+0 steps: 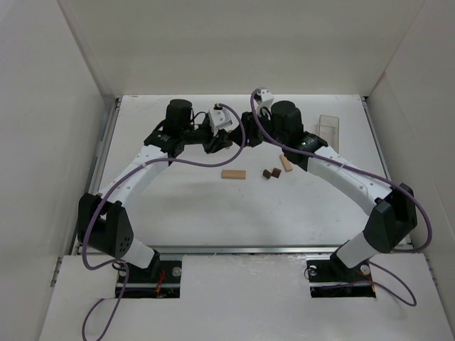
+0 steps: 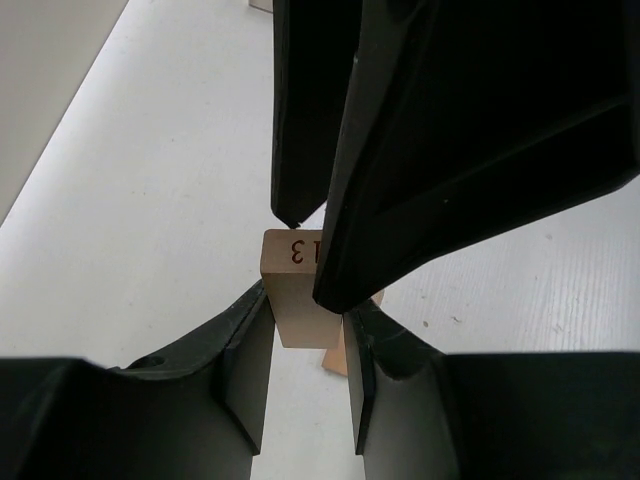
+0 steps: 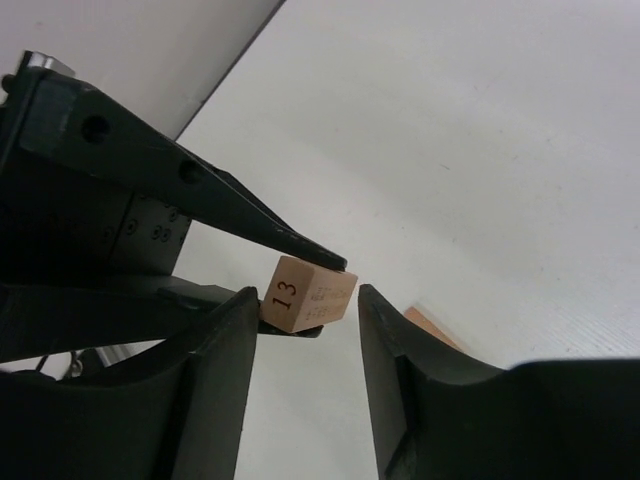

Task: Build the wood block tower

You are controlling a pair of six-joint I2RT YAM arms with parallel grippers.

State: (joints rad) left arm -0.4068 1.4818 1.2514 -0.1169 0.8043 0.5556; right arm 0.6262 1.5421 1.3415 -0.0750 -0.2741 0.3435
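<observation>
My left gripper (image 2: pixel 305 312) is shut on a light tan wooden block (image 2: pixel 290 268) marked 13, held in the air over the far middle of the table. My right gripper (image 3: pixel 308 300) straddles the same block (image 3: pixel 302 293). Its left finger (image 3: pixel 235 340) touches the block, while a gap shows at its right finger (image 3: pixel 385 335), so it is open. In the top view the two grippers, left (image 1: pixel 226 139) and right (image 1: pixel 245 133), meet nose to nose and hide the block. On the table lie a tan bar (image 1: pixel 233 174), two dark brown pieces (image 1: pixel 271 172) and another tan bar (image 1: pixel 286 163).
A clear plastic box (image 1: pixel 328 129) stands at the back right. White walls close in the table on the left, back and right. A tan bar (image 3: pixel 430 325) lies on the table just beneath the grippers.
</observation>
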